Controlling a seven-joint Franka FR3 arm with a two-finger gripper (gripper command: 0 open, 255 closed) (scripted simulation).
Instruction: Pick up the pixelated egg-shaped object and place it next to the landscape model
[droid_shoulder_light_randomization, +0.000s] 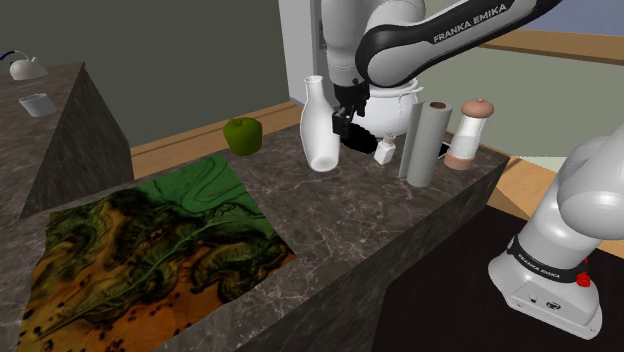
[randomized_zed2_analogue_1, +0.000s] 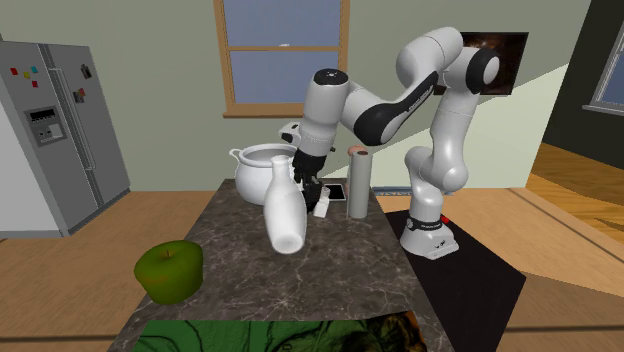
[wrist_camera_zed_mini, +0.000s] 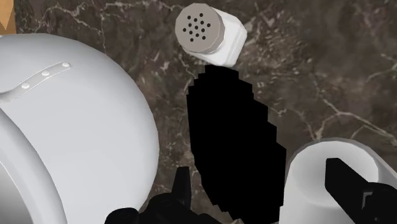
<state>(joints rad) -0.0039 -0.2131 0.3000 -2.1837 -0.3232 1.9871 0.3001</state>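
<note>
The pixelated egg-shaped object (wrist_camera_zed_mini: 232, 140), drawn pure black with stepped edges, lies flat on the dark marble bench (wrist_camera_zed_mini: 331, 63), just beside the big white pot (wrist_camera_zed_mini: 63, 127). Its long axis runs from the salt shaker (wrist_camera_zed_mini: 210, 32), where one tip ends just short of the shaker, back toward the jaws. The jaws stand wide apart over its near end, one finger (wrist_camera_zed_mini: 348, 186) well off to the side, and they grip nothing. In the shoulder view they hang at upper middle, between the white vase (droid_shoulder_light_randomization: 320, 130) and the grey cylinder (droid_shoulder_light_randomization: 425, 140). The landscape model (droid_shoulder_light_randomization: 150, 250) lies at that view's lower left, well apart from the egg, with a green apple (droid_shoulder_light_randomization: 243, 135) near its far corner.
</note>
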